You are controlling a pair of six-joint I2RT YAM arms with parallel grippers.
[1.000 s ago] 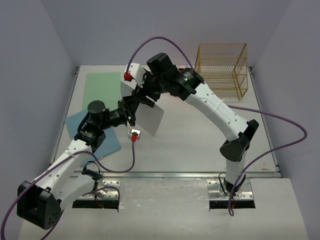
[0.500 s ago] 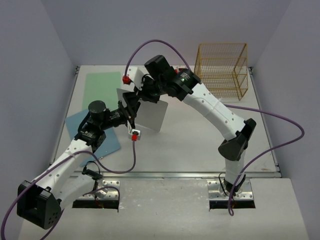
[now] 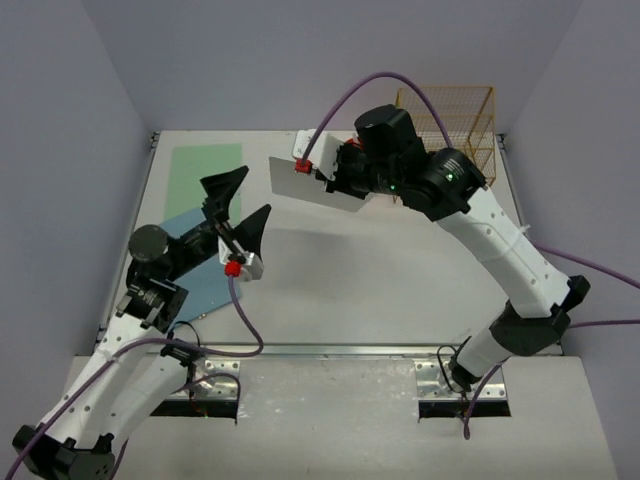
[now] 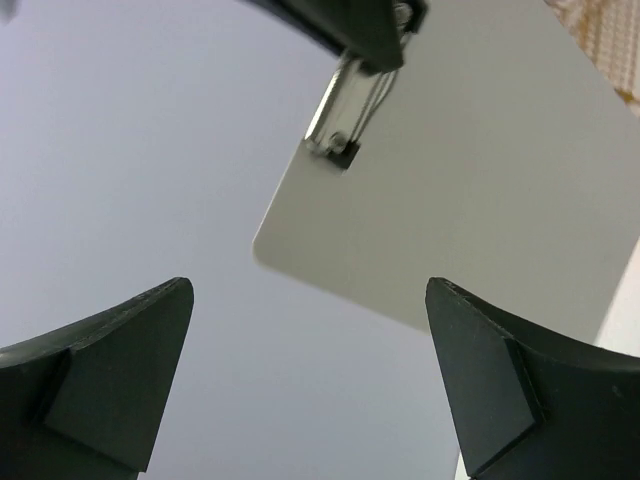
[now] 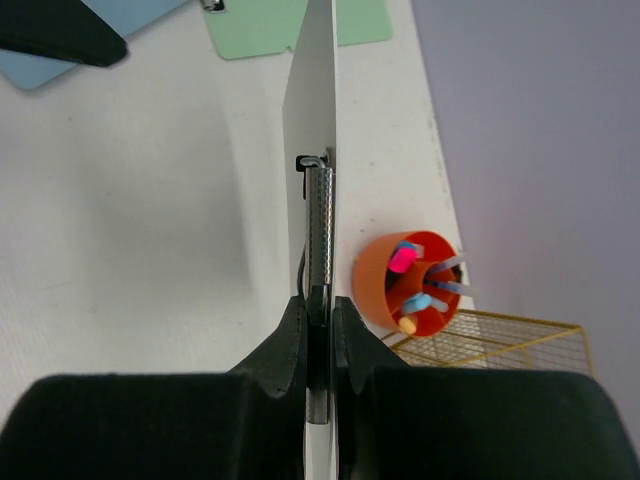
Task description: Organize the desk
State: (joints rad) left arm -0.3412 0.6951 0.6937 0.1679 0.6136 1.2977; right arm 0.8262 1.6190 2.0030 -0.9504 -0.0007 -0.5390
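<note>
A white clipboard [image 3: 308, 181] hangs tilted above the desk [image 3: 380, 270]. My right gripper [image 3: 333, 174] is shut on the clipboard's metal clip [image 5: 319, 215]. In the right wrist view the board [image 5: 313, 90] shows edge-on between the shut fingers of that gripper [image 5: 320, 312]. My left gripper [image 3: 239, 206] stands wide open to the left of the board, apart from it and holding nothing. The left wrist view looks up at the board [image 4: 470, 200] and its clip [image 4: 342, 125], beyond that gripper [image 4: 310, 375].
A green clipboard [image 3: 204, 170] lies flat at the back left, and a blue one [image 3: 198, 276] lies nearer under the left arm. A gold wire rack [image 3: 452, 120] stands at the back right. An orange cup of pens [image 5: 406, 280] stands beside the rack [image 5: 500, 338].
The left gripper opened, let go of the white clipboard and drew back to the left. The right gripper shut on the clip and carried the board right and toward the back.
</note>
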